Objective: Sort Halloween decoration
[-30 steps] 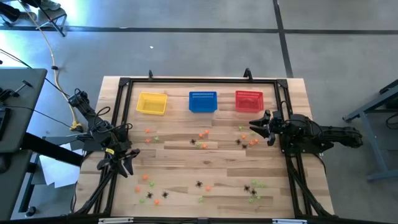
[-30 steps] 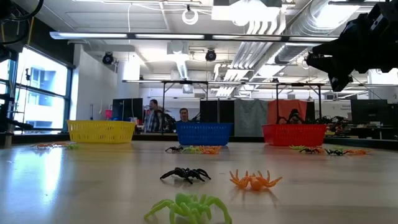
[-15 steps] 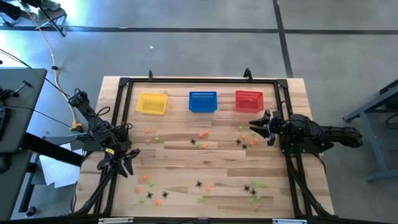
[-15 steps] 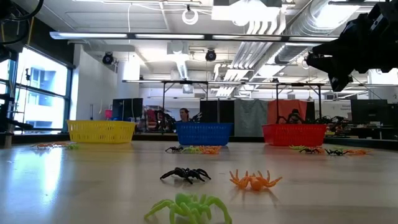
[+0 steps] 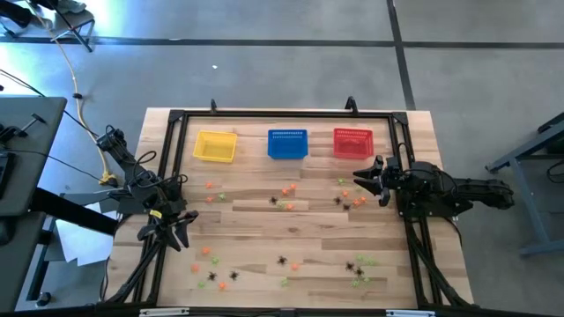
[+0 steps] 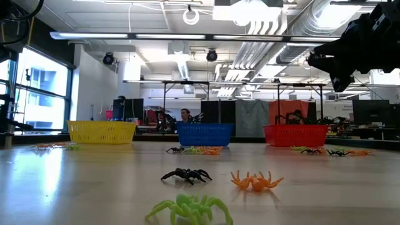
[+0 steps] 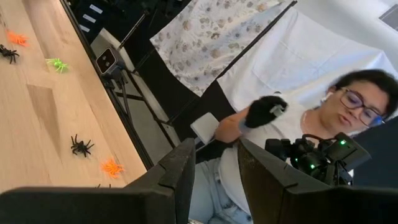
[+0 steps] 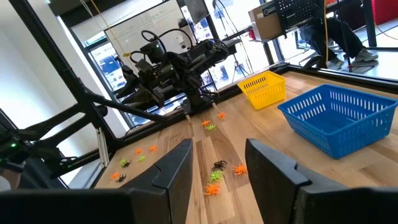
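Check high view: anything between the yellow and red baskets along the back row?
Only the blue basket sits between the yellow basket and the red basket, with bare wood in the gaps. The low view shows the same order.

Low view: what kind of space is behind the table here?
Likely an open lab or workshop: exposed ceiling ducts, strip lights, workbench frames and monitors behind the yellow basket, blue basket and red basket.
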`<state>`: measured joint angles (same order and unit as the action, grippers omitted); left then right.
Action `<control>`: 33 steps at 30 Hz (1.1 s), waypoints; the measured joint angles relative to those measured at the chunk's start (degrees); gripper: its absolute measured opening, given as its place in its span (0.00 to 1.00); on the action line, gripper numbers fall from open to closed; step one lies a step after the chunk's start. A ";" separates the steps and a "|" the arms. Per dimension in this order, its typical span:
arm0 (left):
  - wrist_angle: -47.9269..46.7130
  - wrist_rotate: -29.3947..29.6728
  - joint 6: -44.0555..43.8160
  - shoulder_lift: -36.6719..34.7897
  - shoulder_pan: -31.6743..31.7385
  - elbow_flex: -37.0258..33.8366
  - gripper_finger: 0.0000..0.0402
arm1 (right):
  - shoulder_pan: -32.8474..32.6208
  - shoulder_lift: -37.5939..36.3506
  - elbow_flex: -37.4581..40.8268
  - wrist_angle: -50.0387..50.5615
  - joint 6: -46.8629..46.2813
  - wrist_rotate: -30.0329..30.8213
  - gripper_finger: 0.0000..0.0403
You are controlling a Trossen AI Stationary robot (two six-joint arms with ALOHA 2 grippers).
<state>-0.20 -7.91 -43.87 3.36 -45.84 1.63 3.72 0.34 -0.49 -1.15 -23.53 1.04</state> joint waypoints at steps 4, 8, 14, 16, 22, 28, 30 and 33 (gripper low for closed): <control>-0.01 0.00 0.01 0.01 0.01 0.00 0.28 | 0.01 0.00 0.00 -0.01 0.00 0.00 0.36; 0.00 0.00 0.01 0.01 0.01 -0.01 0.28 | 0.00 0.01 0.00 0.00 -0.01 0.00 0.36; 0.01 0.01 0.01 0.01 0.02 0.00 0.28 | 0.01 0.02 0.00 0.00 -0.02 0.00 0.36; 0.01 -0.01 -0.01 0.01 0.02 0.00 0.28 | 0.01 0.02 0.00 0.00 0.01 0.00 0.36; 0.01 -0.04 -1.54 0.01 0.02 -0.01 0.28 | 0.01 0.01 0.00 0.00 0.01 0.00 0.36; 0.03 -0.04 -2.46 0.01 0.01 -0.02 0.28 | -0.01 0.02 0.00 0.00 -0.01 0.00 0.36; 0.04 -0.04 -2.48 0.01 0.01 -0.01 0.28 | 0.01 0.00 0.00 0.00 -0.01 0.00 0.36; 0.04 -0.04 -2.49 0.00 0.01 0.00 0.28 | -0.01 0.01 0.00 0.00 -0.01 0.00 0.36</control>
<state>-0.16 -7.94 -46.36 3.37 -45.83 1.63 3.71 0.35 -0.49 -1.15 -23.55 1.04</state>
